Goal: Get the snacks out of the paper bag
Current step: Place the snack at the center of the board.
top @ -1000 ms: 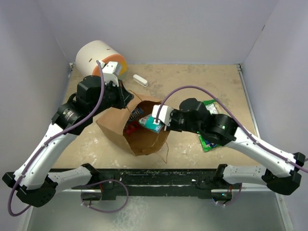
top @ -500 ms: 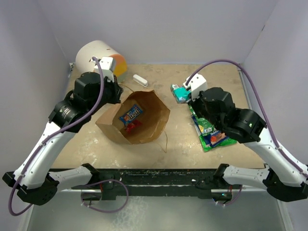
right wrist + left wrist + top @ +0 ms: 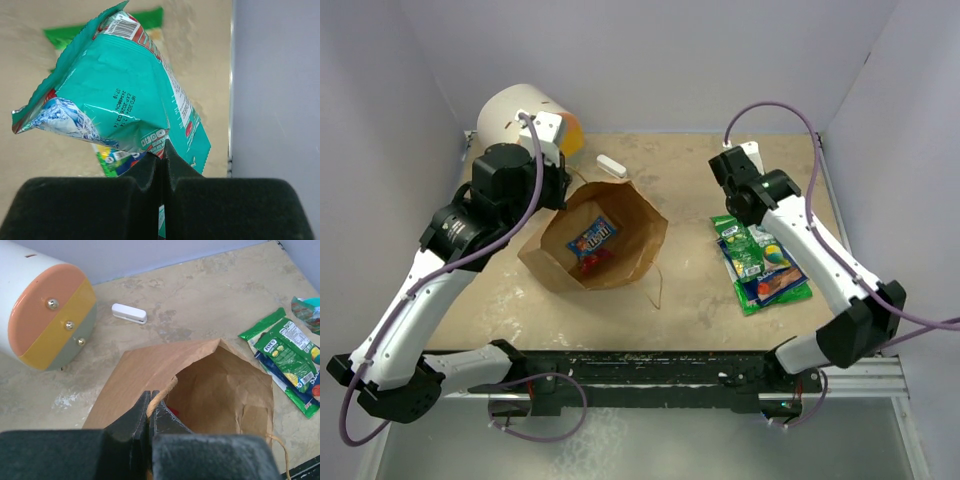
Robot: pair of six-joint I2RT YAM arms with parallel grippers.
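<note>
The brown paper bag (image 3: pixel 625 250) lies tilted in mid-table, its mouth open upward. My left gripper (image 3: pixel 563 196) is shut on its twisted handle (image 3: pixel 167 390) at the rim and holds the mouth open. Inside the bag lie a blue packet (image 3: pixel 592 237) and a red one (image 3: pixel 592 262). My right gripper (image 3: pixel 161 155) is shut on the corner of a teal snack packet (image 3: pixel 125 85), which hangs above the table near the right wall. In the top view that gripper (image 3: pixel 728 180) sits at the back right, and the arm hides the packet. A green chip bag (image 3: pixel 745 255) and a blue-white pouch (image 3: pixel 775 280) lie on the table beneath it.
A white-and-orange cylinder (image 3: pixel 525 120) lies on its side at the back left, close behind my left wrist. A small white bar (image 3: pixel 611 166) rests beside it. The right wall (image 3: pixel 275 85) stands close to the held packet.
My right arm has swung the teal packet away from the bag, right and back, over the snacks on the table. The left gripper keeps holding the handle.
</note>
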